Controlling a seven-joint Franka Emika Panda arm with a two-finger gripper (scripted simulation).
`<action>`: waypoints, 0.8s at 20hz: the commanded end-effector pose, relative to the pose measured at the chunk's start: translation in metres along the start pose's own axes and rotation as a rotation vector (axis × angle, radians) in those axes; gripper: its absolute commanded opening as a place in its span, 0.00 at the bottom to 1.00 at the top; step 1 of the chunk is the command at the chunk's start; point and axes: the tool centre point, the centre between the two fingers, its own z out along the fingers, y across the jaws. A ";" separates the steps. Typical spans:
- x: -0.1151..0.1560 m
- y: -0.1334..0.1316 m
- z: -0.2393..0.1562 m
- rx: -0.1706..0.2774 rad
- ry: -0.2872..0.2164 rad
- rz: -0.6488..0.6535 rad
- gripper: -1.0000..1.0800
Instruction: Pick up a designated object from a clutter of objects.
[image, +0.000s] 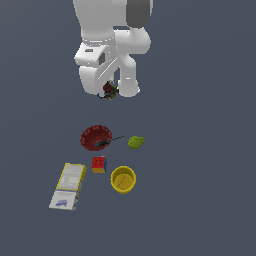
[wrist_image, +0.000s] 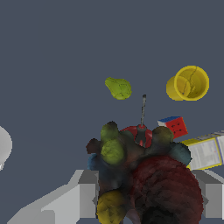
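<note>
Gripper (image: 108, 91) looks clamped on the dark speckled lump (image: 109, 90), prob lifted well above the red bowl (image: 96, 137) & co, so next is just holding steady.

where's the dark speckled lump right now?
The dark speckled lump is held in the end effector, up off the surface in the exterior view, above the red bowl; it fills the wrist view's foreground.

Plain, even dark slate-blue floor (image: 210, 165) throughout
</note>
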 end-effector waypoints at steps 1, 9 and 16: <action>-0.024 0.000 -0.021 0.000 0.000 0.000 0.00; -0.097 0.003 -0.082 0.001 -0.005 0.001 0.00; -0.135 0.007 -0.115 0.002 -0.008 0.001 0.00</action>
